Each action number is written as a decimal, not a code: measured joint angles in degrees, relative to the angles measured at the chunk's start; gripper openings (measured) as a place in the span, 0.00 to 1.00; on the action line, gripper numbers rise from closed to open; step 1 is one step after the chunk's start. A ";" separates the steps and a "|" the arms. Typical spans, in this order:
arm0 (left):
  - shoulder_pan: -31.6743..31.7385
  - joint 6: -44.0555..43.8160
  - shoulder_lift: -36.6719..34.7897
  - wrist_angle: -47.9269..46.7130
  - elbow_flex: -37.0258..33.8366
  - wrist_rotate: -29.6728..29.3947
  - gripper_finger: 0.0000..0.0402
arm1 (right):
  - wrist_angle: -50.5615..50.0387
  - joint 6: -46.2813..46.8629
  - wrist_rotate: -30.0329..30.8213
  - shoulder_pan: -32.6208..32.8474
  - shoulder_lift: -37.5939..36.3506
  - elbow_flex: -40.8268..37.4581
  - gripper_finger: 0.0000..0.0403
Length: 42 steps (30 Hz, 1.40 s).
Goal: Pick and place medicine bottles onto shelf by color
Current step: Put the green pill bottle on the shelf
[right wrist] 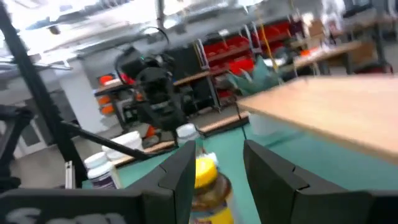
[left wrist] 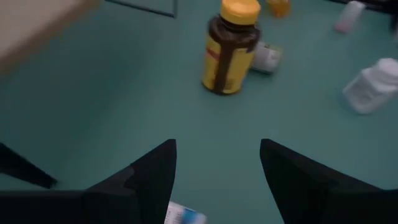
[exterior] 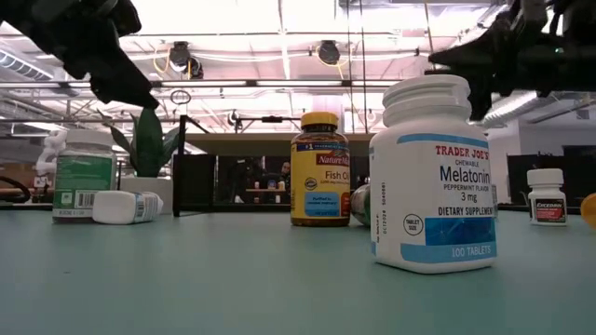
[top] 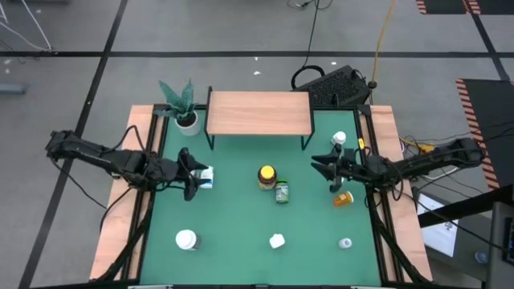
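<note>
The shelf (top: pixel 259 112), a light-wood board on black legs, stands at the far middle of the green table. An amber bottle with a yellow cap (top: pixel 267 177) stands upright at the centre. Beside it a green bottle (top: pixel 282 193) lies on its side. My left gripper (top: pixel 193 172) hovers open above a small white bottle with a blue label (top: pixel 206 178), which lies on its side on the table; its label shows at my fingers' base (left wrist: pixel 183 214). My right gripper (top: pixel 321 167) is open with nothing between its fingers (right wrist: pixel 217 149), pointing toward the amber bottle (right wrist: pixel 205 180).
An orange bottle (top: pixel 344 198) lies near my right arm, and a white bottle (top: pixel 339 139) stands behind it. Three white bottles (top: pixel 186 239), (top: pixel 277 240), (top: pixel 345 243) sit along the near side. A potted plant (top: pixel 183 108) stands left of the shelf.
</note>
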 joint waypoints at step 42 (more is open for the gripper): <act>-2.65 -23.72 21.29 -45.97 23.56 -7.20 0.81 | 6.55 1.83 -10.28 1.39 13.06 0.00 0.68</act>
